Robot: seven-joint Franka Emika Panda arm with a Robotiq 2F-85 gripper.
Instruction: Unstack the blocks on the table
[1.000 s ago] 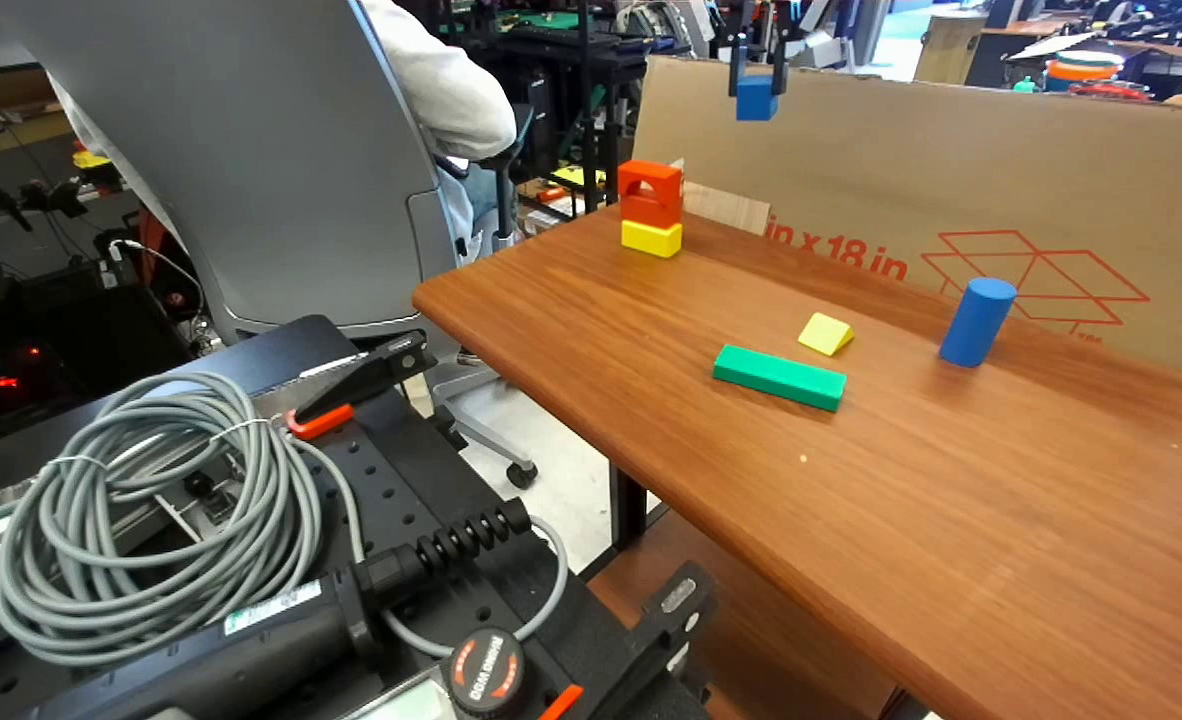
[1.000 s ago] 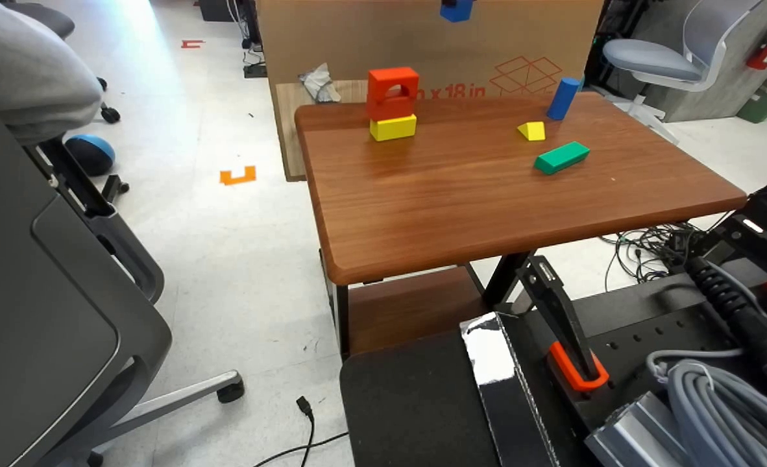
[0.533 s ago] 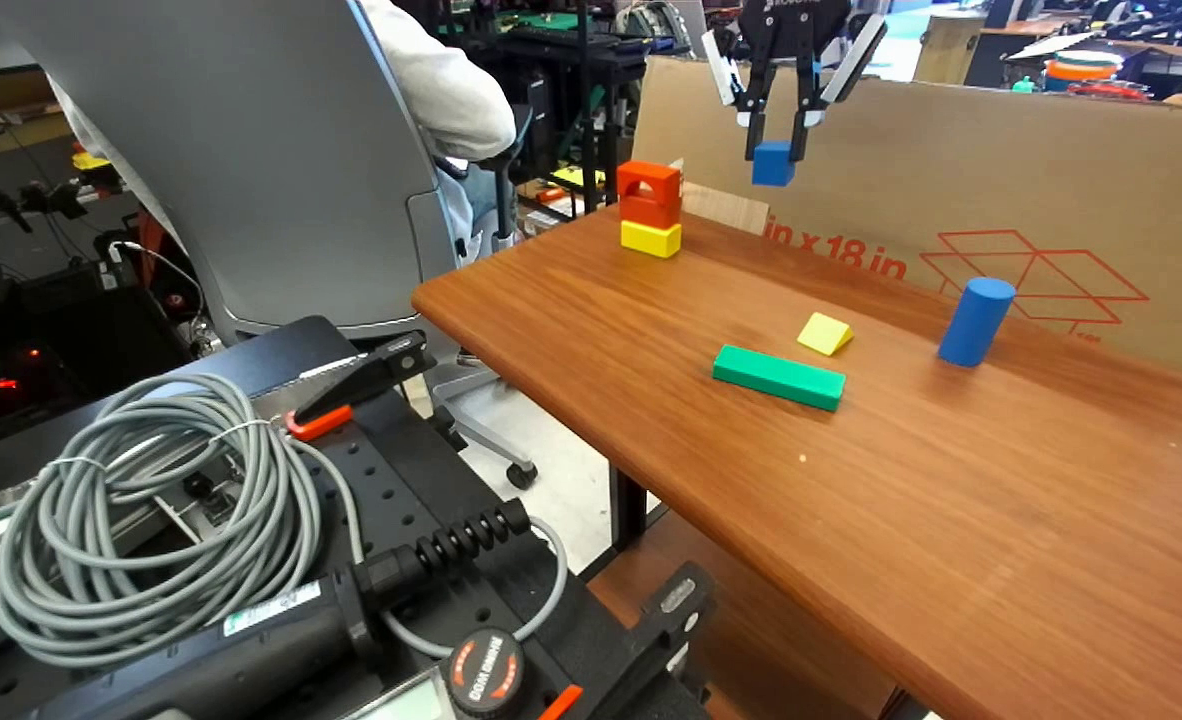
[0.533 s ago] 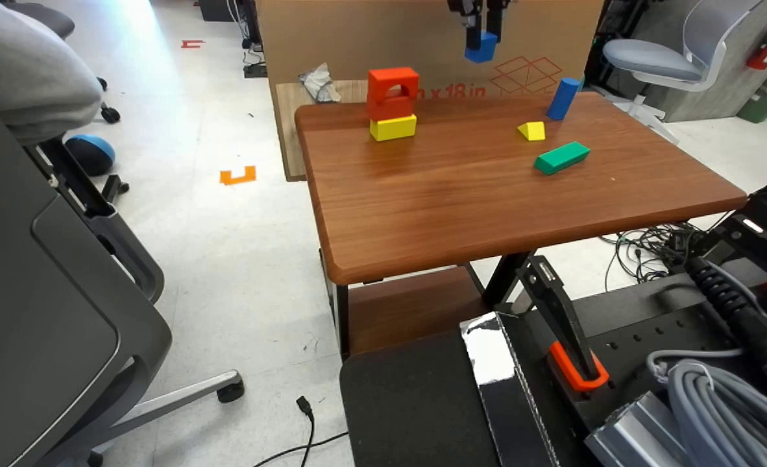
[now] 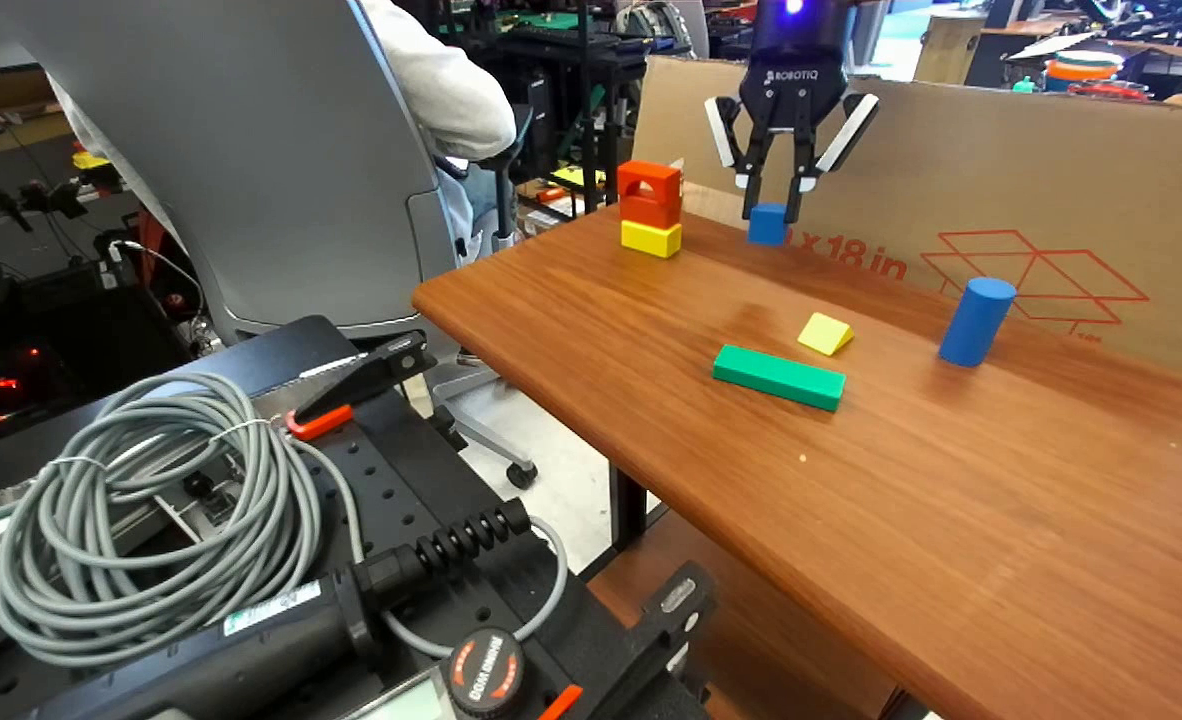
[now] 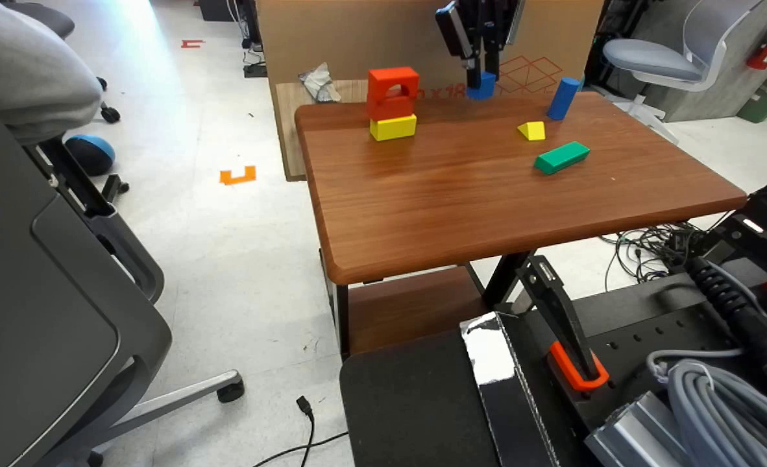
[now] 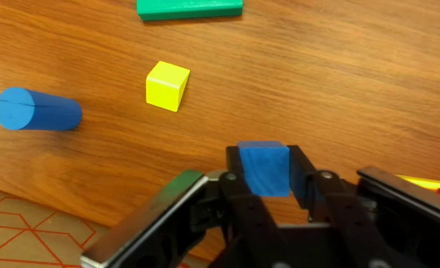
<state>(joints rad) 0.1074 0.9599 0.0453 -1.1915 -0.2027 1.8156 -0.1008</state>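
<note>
Short of the table [image 5: 651,340] lies coiled grey cable [image 5: 291,500], and beside the table stands a grey chair [image 5: 241,150]. On the table are a green bar [image 5: 779,378], a yellow wedge [image 5: 824,334], a standing blue cylinder [image 5: 976,325] and, near a far corner, red-orange blocks [image 5: 651,213] stacked on a yellow block [image 5: 650,239]. Above the table's far side the gripper [image 5: 771,214], marked ROBOTIQ, pinches a short blue block [image 7: 264,171], lower than half a second ago and now partly covering "x 18 in" on the cardboard box [image 5: 1031,160] beyond the table.
</note>
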